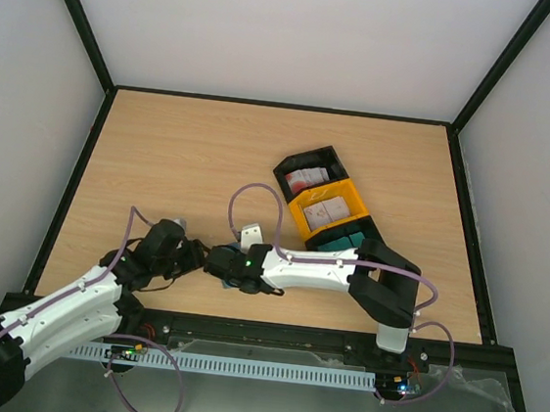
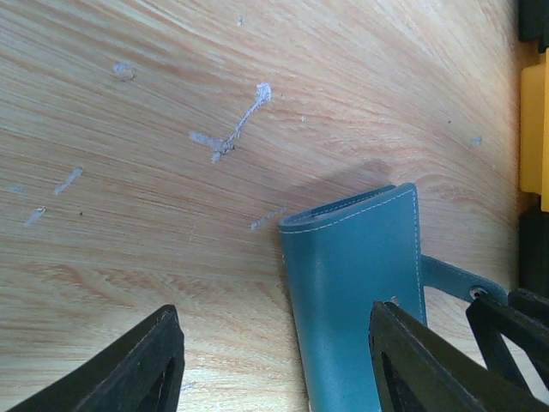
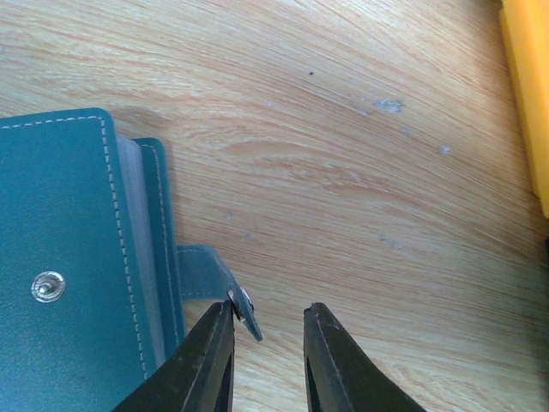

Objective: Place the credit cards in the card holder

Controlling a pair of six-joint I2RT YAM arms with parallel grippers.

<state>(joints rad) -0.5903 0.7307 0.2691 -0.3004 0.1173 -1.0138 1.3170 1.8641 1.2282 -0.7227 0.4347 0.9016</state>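
The teal card holder (image 2: 356,300) lies folded on the wood, its snap tab (image 3: 202,270) sticking out to one side. My left gripper (image 2: 274,311) is open and straddles the holder, which sits close to its right finger (image 2: 420,360). My right gripper (image 3: 270,306) is open by a narrow gap; the tab's snap end rests against its left finger (image 3: 210,352), clear of the other. From above, the two grippers (image 1: 196,255) (image 1: 218,263) meet at the near middle and hide the holder. One credit card (image 1: 305,180) with red marks lies in the black bin, another (image 1: 326,209) in the yellow bin.
A three-bin tray stands right of centre: black bin (image 1: 289,163), yellow bin (image 1: 352,199), and a second black bin (image 1: 345,241) nearest the right arm. The yellow bin's wall (image 3: 527,94) shows at the right wrist view's edge. Black frame rails border the table.
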